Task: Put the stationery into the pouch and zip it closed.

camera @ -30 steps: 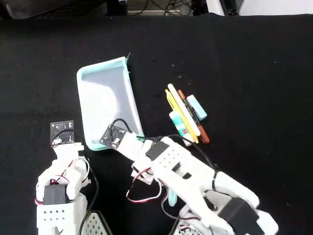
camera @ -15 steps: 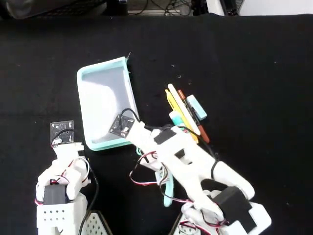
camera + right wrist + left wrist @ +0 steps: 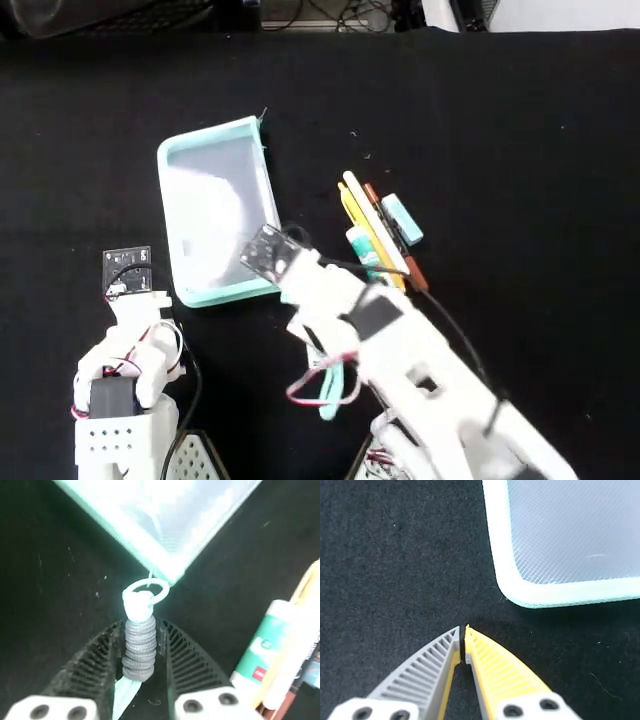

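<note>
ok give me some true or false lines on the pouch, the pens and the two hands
1. The right hand grips the zip pull of the pouch. True.
2. The pens lie inside the pouch. False: they lie on the table beside it.
3. The left hand holds a pen. False: it is shut and empty.
4. A white and green tube lies next to the pens. True.

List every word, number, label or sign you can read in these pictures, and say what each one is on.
Nothing can be read.
Glue stick: a small red label patch, too blurred to read.
Pens: any print is too small to read.
Pouch and zip pull: no text shows.
</note>
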Controlling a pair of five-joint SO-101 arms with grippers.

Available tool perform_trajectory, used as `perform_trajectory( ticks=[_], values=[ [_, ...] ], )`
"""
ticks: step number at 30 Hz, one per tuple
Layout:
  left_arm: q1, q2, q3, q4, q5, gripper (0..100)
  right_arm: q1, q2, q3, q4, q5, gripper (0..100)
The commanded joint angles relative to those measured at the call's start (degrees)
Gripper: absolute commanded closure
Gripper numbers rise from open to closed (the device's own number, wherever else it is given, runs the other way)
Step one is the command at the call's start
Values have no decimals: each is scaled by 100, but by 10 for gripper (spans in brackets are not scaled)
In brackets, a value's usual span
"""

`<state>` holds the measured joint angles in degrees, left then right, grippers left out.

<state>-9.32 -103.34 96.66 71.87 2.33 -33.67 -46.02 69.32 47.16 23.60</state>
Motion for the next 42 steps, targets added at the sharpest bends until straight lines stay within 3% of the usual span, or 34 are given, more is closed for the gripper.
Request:
perform_trajectory(
  ticks=[1, 6, 13, 17, 21, 26, 29, 32, 36, 42],
  values=[
    [-48, -88, 66, 123, 9, 963, 70, -1279, 409, -18, -26, 986],
    [-40, -88, 66, 123, 9, 963, 132, -2334, 1042, -53, -70, 986],
    [-40, -88, 66, 123, 9, 962, 1108, -3240, 1393, -9, -79, 986],
    [-40, -105, 66, 26, 0, 959, 1248, -3618, 1569, 0, -79, 986],
    [-101, -97, 57, -1433, -229, 959, 1222, -4013, 1727, 0, -343, 986],
    [-31, -88, 66, -3631, -1662, 959, 1248, -4462, 1833, 352, -440, 986],
    [-40, -88, 48, -4484, -2224, 960, 1248, -4699, 1886, 484, -440, 986],
    [22, -88, 48, -5011, -2145, 960, 1248, -4936, 2062, 484, -440, 986],
    [84, -70, 48, -5020, -1618, 959, 1248, -5218, 2220, 484, -440, 986],
    [558, 44, -734, -3763, -2145, 959, 1248, -5429, 2281, 519, -448, 986]
  ],
)
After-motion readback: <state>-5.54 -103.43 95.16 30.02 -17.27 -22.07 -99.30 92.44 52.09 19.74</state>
